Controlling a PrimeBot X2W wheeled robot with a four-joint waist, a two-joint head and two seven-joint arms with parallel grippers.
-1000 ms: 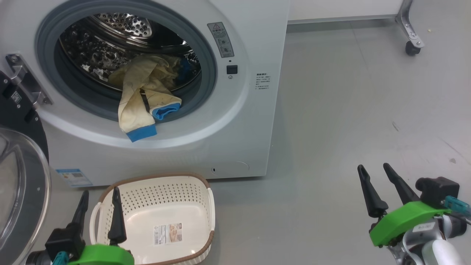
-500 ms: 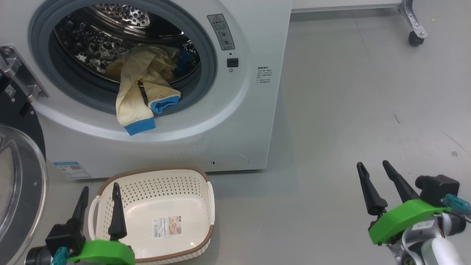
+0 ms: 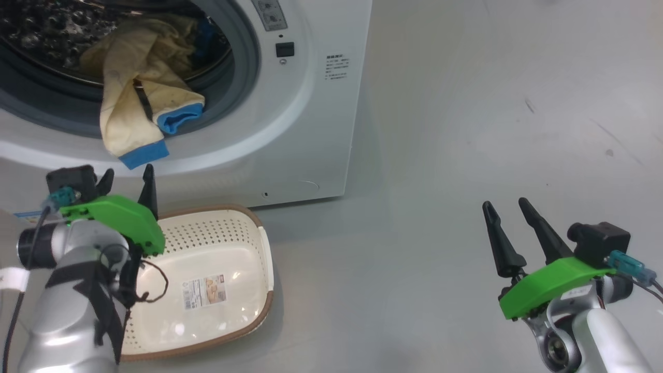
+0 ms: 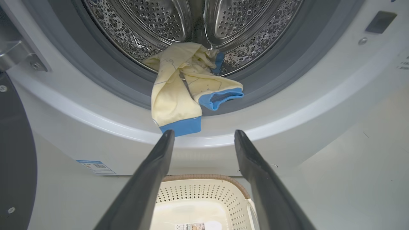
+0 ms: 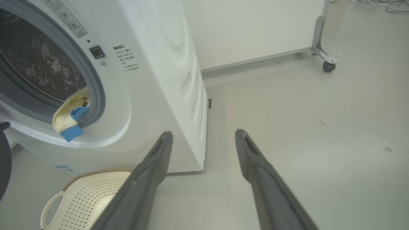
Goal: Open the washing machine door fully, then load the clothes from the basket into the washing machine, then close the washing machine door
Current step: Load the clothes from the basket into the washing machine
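Two steps look nearly done: washing machine door (image 4: pixel 14 143) open, basket (image 3: pixel 207 233) before the washing machine (image 3: pixel 290 129) empty, clothes (image 3: pixel 129 119) overhanging its gasket (image 3: pixel 247 72). Left end effector (image 3: pixel 129 172) and right end effector (image 3: pixel 505 203) stand apart, empty; tucking and closing remain.

One washing machine (image 3: pixel 311 129), one basket (image 3: pixel 217 228), one bundle of clothes (image 3: pixel 124 114), one caster wheel (image 5: pixel 328 66), two pairs of jaws.

Washing machine door (image 4: pixel 14 153) stands open; yellow-blue clothes (image 3: pixel 129 119) hang over washing machine (image 3: pixel 305 129) gasket (image 4: pixel 111 86); cream basket (image 3: pixel 217 233) upright just below.
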